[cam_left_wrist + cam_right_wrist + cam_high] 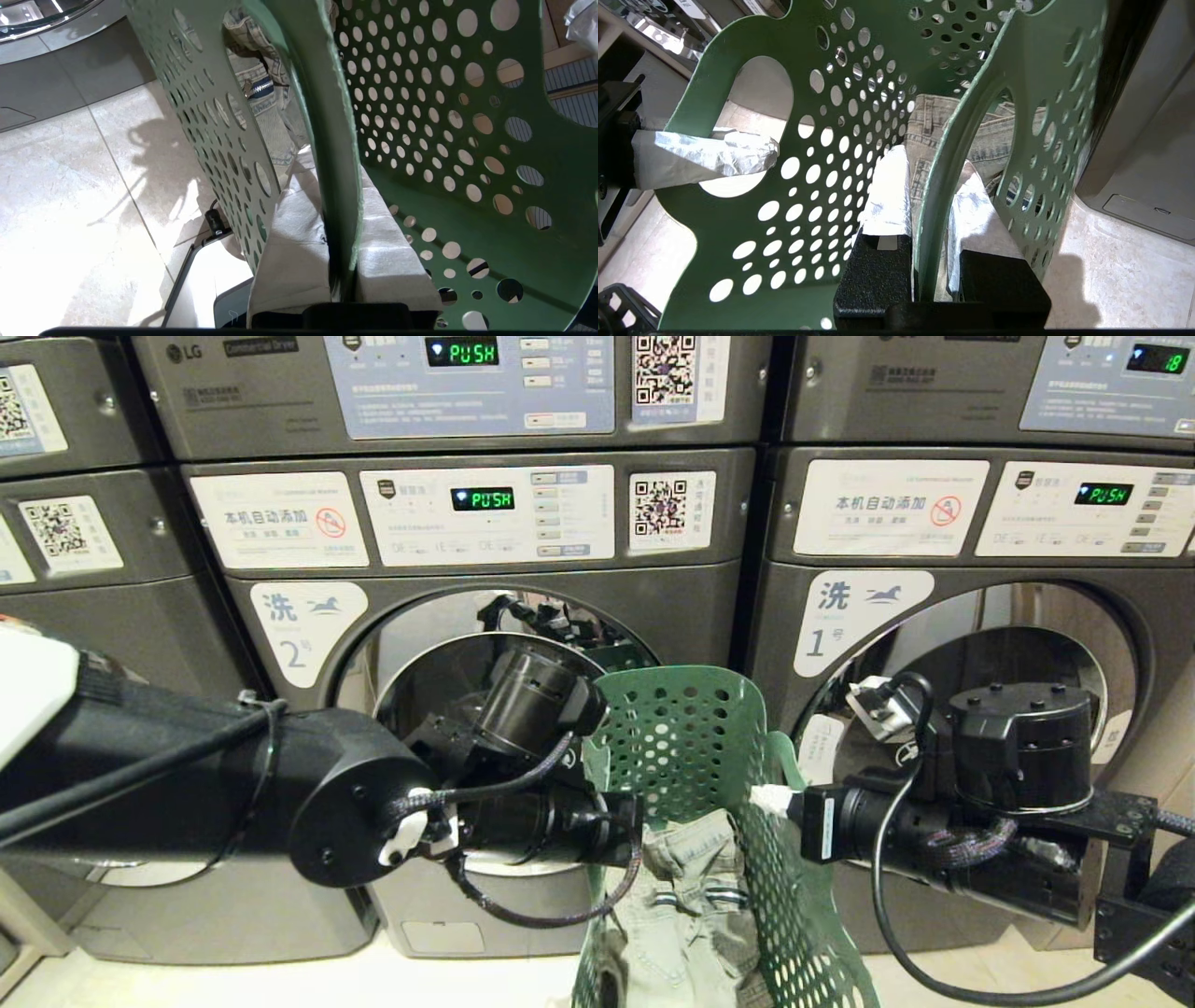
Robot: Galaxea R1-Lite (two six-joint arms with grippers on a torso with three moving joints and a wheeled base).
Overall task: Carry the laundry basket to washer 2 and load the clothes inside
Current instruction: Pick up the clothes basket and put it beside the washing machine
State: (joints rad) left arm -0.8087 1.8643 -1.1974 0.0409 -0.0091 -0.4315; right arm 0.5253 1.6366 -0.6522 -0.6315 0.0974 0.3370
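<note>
The green perforated laundry basket [691,747] hangs tilted between my two arms, just in front of washer 2 [308,625], whose round door stands shut behind my left arm. Clothes, a pair of pale jeans [681,905], lie inside the basket. My left gripper [338,186] is shut on the basket's rim [327,116], white-wrapped fingers [289,233] on either side. My right gripper [931,186] is shut on the opposite handle strip [952,154], with the jeans [934,121] showing beyond it. In the head view the left gripper's fingers are hidden by its wrist.
Washer 1 [859,616] stands right of washer 2, close behind my right arm. Dryers [467,392] are stacked above both. Pale floor tiles [70,186] lie below the basket, and a part of my own base [205,261] shows under its left side.
</note>
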